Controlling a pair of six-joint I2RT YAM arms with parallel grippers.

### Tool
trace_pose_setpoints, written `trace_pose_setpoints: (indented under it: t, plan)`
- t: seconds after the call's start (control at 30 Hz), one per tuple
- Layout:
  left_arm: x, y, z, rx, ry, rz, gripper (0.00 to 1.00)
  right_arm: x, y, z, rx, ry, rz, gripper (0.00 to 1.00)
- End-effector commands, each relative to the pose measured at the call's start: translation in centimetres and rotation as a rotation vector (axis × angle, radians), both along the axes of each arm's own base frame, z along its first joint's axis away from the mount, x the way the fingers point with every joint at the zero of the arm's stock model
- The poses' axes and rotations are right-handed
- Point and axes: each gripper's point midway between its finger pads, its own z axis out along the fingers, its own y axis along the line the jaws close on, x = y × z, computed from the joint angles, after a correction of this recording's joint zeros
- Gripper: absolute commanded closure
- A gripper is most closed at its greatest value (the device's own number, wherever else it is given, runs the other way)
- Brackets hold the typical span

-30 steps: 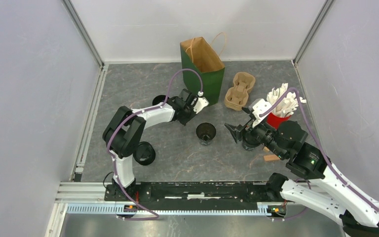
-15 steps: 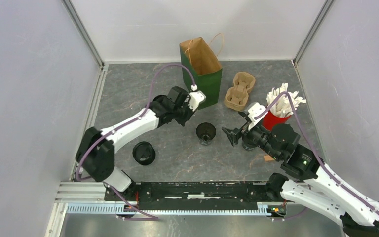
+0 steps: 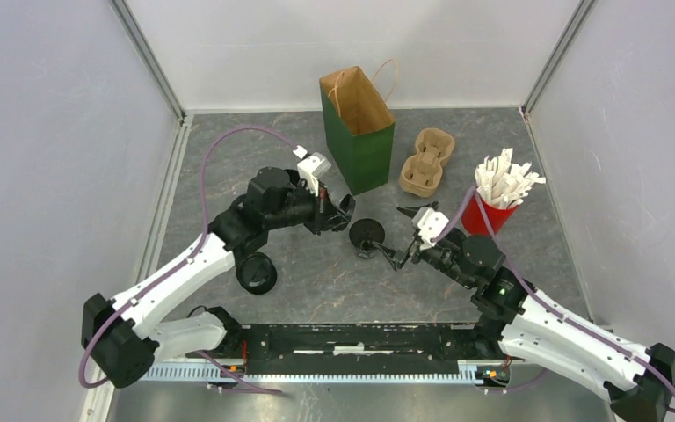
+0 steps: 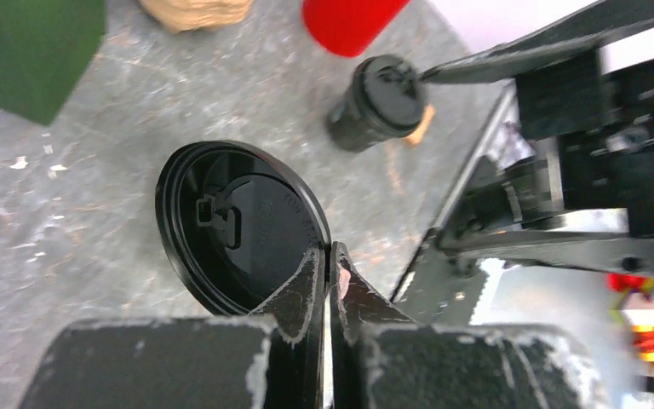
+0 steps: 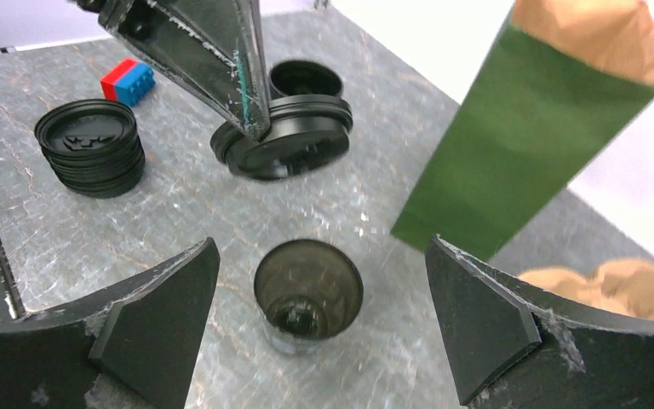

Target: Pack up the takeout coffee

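Note:
An open, lidless black coffee cup (image 3: pixel 366 233) stands upright at mid-table. In the right wrist view this cup (image 5: pixel 308 294) sits between the spread fingers of my right gripper (image 5: pixel 321 264), untouched. From above, the right gripper (image 3: pixel 393 235) is open just right of the cup. My left gripper (image 3: pixel 338 211) is shut on the rim of a round black lid (image 4: pixel 238 226), held tilted just left of and above the cup. The same lid (image 5: pixel 294 141) shows in the right wrist view. A lidded black cup (image 4: pixel 379 98) stands beside the right arm. The green paper bag (image 3: pixel 358 132) stands open behind.
A stack of black lids (image 3: pixel 257 272) lies front left. The tan pulp carrier (image 3: pixel 426 163) and a red cup of white packets (image 3: pixel 492 207) sit right of the bag. A red-and-blue brick (image 5: pixel 129 79) and another black round rim (image 5: pixel 306 78) lie beyond the held lid.
The left gripper closed on the lid near the bag and carried it toward the open cup. The right gripper left the lidded cup, moved left to the open cup and opened wider.

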Motion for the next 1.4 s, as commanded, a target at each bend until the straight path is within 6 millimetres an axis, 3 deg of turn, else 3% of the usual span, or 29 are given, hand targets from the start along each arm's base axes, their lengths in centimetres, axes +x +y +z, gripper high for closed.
trace_pose_setpoints:
  t: [0.0,0.3,0.4,1.37]
  plan:
    - [-2.4,-1.8,5.5,-0.304,0.157,-0.025,0.98,-1.1,1.1,5.3,0.143,-0.317,0.103,0.02]
    - [-5.5,-3.4,8.4,-0.583,0.494,-0.126,0.98,-2.4,1.9,5.0,0.157,-0.464,0.180,0.02]
    - [-5.8,-3.5,9.1,-0.630,0.499,-0.155,0.98,-2.2,1.6,5.0,0.173,-0.464,0.160,0.02]
    - [-7.1,-3.6,7.2,-0.532,0.546,-0.220,0.98,-2.4,3.3,2.8,0.046,-0.438,0.245,0.02]
